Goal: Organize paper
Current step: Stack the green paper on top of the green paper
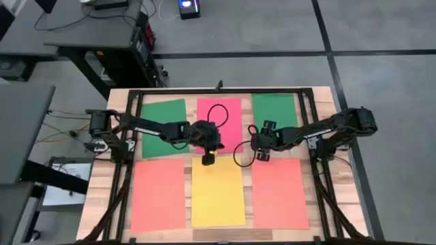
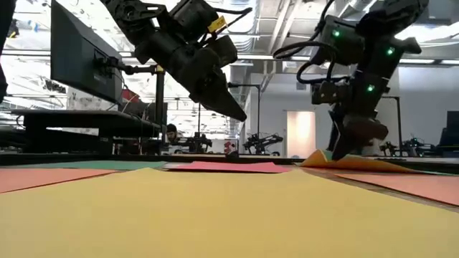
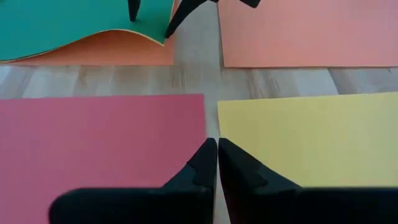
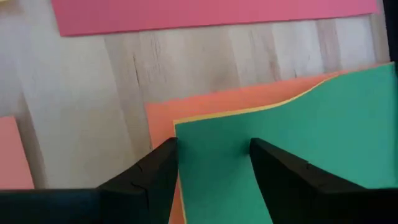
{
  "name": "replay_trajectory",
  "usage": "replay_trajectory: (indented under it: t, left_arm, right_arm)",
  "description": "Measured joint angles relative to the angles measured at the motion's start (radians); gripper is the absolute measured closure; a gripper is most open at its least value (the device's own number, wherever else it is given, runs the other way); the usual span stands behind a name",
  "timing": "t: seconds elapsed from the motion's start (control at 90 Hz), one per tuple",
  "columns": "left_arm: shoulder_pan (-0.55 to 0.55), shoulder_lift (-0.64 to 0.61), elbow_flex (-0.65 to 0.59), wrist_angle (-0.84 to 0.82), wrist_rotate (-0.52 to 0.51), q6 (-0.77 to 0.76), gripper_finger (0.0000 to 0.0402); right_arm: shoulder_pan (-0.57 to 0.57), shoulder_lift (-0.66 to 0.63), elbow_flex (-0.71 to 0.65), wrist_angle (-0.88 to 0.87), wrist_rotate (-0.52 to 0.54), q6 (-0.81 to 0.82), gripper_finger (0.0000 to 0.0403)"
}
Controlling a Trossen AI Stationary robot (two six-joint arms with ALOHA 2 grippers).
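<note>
Your right claw (image 1: pixel 261 151) is working at the near corner of the far-right green sheet (image 1: pixel 274 109) — its fingers are standing apart, straddling that corner, with the green lying ahead of them and under them in the right wrist view. The corner is lifting in a soft wave, and an orange sheet (image 4: pixel 205 104) with a thin yellow edge is showing beneath it, so you are dealing with a small stack there, not a single sheet. In the low view the fingertips are coming down right at the raised corner; whether they are touching paper, you cannot tell.

Your left claw (image 1: pixel 207 159) is hanging above the table (image 1: pixel 320 95), fingers pressed together, holding nothing — over the bare strip between the pink-red sheet (image 1: pixel 219 112) and the yellow sheet (image 1: pixel 218 194).

The right arm is clearly the nearer one to the stack.

Remaining paper is lying flat in two rows: a green sheet (image 1: pixel 163 126) far left, orange sheets near left (image 1: pixel 159 194) and near right (image 1: pixel 279 194). All are thin and limp, so the next pinch probably needs the lifted corner.
</note>
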Motion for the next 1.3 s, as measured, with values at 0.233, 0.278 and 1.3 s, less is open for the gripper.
replay_trajectory:
  t: [0.233,0.278,1.3]
  left_arm:
    - [0.0,0.0,0.0,0.0,0.0,0.0,0.0402]
    - [0.0,0.0,0.0,0.0,0.0,0.0,0.0402]
    - [0.08,0.12,0.06,0.208,-0.016,-0.012,0.0287]
  right_arm:
    - [0.001,0.0,0.009,-0.023,0.0,0.0,0.0216]
    - [0.001,0.0,0.009,-0.023,0.0,0.0,0.0216]
    - [0.03,-0.067,0.029,-0.102,0.02,0.039,0.0216]
